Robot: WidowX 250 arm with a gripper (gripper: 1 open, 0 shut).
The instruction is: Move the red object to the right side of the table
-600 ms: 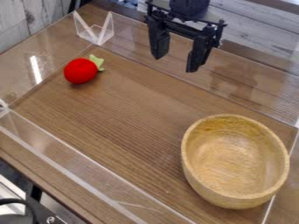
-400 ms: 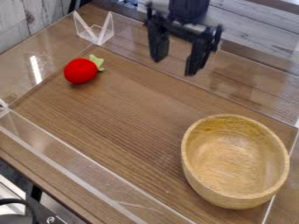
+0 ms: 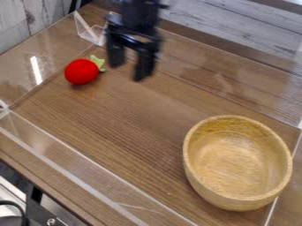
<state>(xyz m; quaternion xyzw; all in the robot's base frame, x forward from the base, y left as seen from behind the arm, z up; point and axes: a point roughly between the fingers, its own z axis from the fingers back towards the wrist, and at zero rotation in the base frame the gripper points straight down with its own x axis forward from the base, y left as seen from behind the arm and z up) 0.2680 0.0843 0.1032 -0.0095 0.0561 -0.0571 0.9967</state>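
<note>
Open gripper (image 3: 130,55) beside the strawberry (image 3: 81,72), blurred and gripping nothing.
Camera view: the strawberry lies on the table (image 3: 130,124), its leafy top pointing toward the gripper side, up and right in view; its long axis runs that same slant. From the strawberry, the bowl (image 3: 237,162) sits well apart, lower right; the clear wall (image 3: 26,75) stands left; bare wood stretches below and right.

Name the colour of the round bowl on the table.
Pale, yellowish wood, best seen in the camera view.
</note>
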